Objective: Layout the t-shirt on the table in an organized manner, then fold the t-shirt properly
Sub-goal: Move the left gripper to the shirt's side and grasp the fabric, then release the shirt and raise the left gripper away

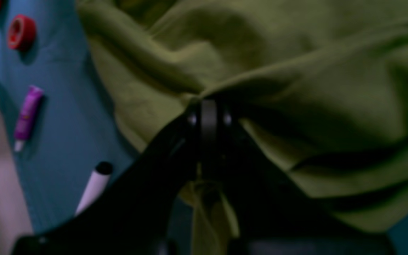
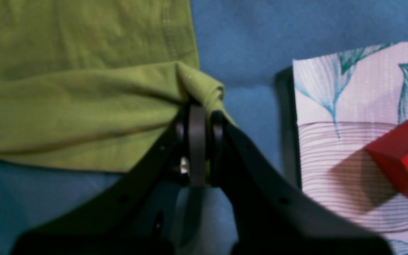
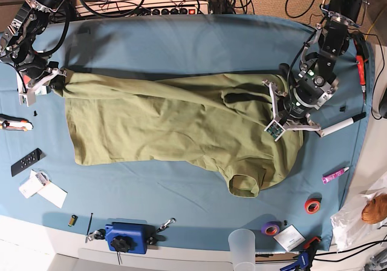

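The olive-green t-shirt (image 3: pixel 175 123) lies stretched across the blue table (image 3: pixel 181 41), wrinkled, with one sleeve (image 3: pixel 245 185) toward the front edge. My right gripper (image 3: pixel 57 82) is at the base view's left, shut on a bunched corner of the t-shirt (image 2: pixel 204 88). My left gripper (image 3: pixel 288 111) is at the base view's right, shut on a fold of the t-shirt (image 1: pixel 225 56) that drapes over its closed fingers (image 1: pixel 209 109). The cloth sags between the two grips.
Near the left gripper lie a white marker (image 1: pixel 94 184), a purple tube (image 1: pixel 28 113) and a red tape roll (image 1: pixel 21 32). A patterned sheet (image 2: pixel 349 141) with a red block (image 2: pixel 406 156) sits beside the right gripper. A remote (image 3: pixel 27 162), a blue device (image 3: pixel 127 238) and a plastic cup (image 3: pixel 242 244) lie toward the front.
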Motion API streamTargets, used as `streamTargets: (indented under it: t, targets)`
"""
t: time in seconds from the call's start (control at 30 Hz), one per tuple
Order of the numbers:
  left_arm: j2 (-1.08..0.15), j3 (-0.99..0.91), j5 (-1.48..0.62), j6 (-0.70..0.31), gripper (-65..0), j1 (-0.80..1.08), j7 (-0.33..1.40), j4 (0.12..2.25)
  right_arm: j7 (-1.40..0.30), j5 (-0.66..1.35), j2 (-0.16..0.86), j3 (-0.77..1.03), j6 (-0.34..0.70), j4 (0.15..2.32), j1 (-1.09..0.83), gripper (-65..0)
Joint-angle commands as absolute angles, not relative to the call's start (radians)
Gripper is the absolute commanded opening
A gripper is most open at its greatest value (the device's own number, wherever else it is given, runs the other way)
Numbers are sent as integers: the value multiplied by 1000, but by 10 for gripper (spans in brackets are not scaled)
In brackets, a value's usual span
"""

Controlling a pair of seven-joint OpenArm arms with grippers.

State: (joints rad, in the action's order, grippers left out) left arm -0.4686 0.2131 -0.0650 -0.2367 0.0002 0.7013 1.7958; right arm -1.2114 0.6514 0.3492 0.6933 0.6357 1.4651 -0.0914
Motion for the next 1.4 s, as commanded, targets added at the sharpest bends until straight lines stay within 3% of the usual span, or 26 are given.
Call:
streamTargets:
  t: [0.0, 0.07, 0.13, 0.3, 0.43, 0.7, 1.03, 1.3, 1.37]
  targets:
    - [-476, 205, -60, -229, -588, -17, 681, 1811, -1194, 656, 374, 702, 634, 1477, -80, -650]
    - [-476, 205, -60, -202, -440, -17, 682, 1811, -1196, 656, 374, 702, 635, 1477, -80, -650]
    - [-476, 205, -59, -129, -357, -17, 688, 1814, -1196, 656, 374, 702, 635, 1477, -80, -650]
    - [-477, 205, 43, 64, -353, -17, 819, 1887, -1197, 657, 374, 702, 635, 1477, -80, -650]
    - [-477, 204, 45, 72, -357, -4, 992, 1987, -1200, 657, 374, 702, 635, 1477, -80, -650]
    - [-444, 56, 8, 70, -364, 223, 991, 2195, -1208, 657, 374, 702, 635, 1477, -80, -650]
    - [-340, -279, -439, -176, -367, 349, 915, 2178, -1224, 657, 374, 702, 637, 1477, -81, -650]
    - [-324, -325, -568, -316, -367, 347, 900, 1966, -1288, 723, 383, 702, 698, 1478, -80, -650]
    - [-324, -325, -578, -315, -367, 347, 910, 1959, -1303, 733, 382, 702, 698, 1478, -80, -561]
